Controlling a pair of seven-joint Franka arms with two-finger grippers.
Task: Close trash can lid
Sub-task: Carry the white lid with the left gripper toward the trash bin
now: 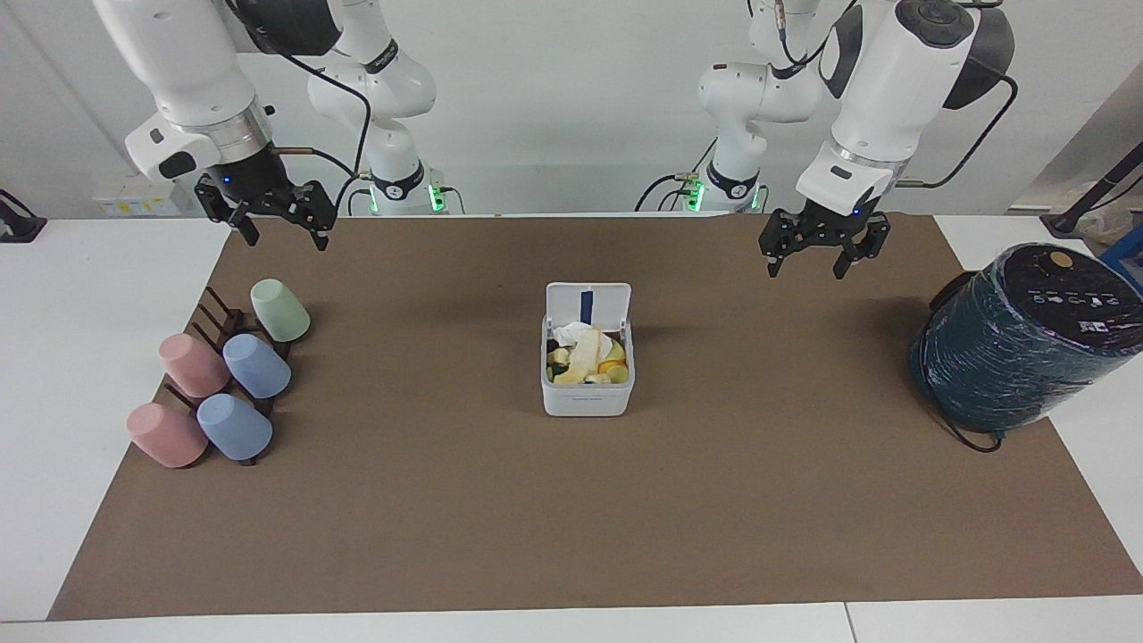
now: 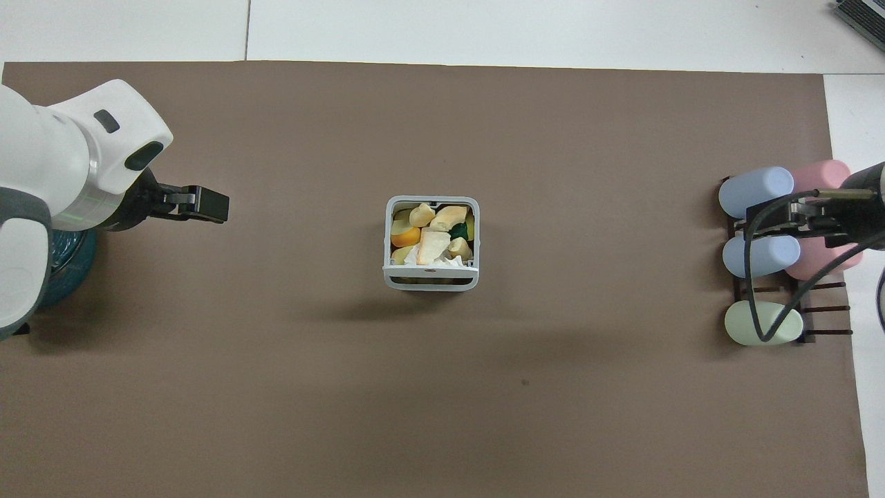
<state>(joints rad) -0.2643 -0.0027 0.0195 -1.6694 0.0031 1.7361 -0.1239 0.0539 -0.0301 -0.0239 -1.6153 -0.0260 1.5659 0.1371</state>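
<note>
While the lid [image 1: 588, 305] stood straight up on its hinge, the trash can [image 1: 588, 393] sat open in the middle of the brown bench [image 1: 571, 518], full of food scraps [image 2: 432, 235] and a bit of white paper. The hinge was on the side nearer to the robots, so the lid would have to tip away from them to shut. Its blue strip faced out over the scraps. The left tool [image 1: 820, 250] hung over the bench toward the big dark wrapped cylinder [image 1: 1018, 339], and its fingers were apart. The right tool [image 1: 279, 221] hung over the edge of the bench near the rack of cups [image 1: 219, 375], fingers apart too. Neither touched the can. The left tool looked a little closer to it, so I think it had the shorter reach.
</note>
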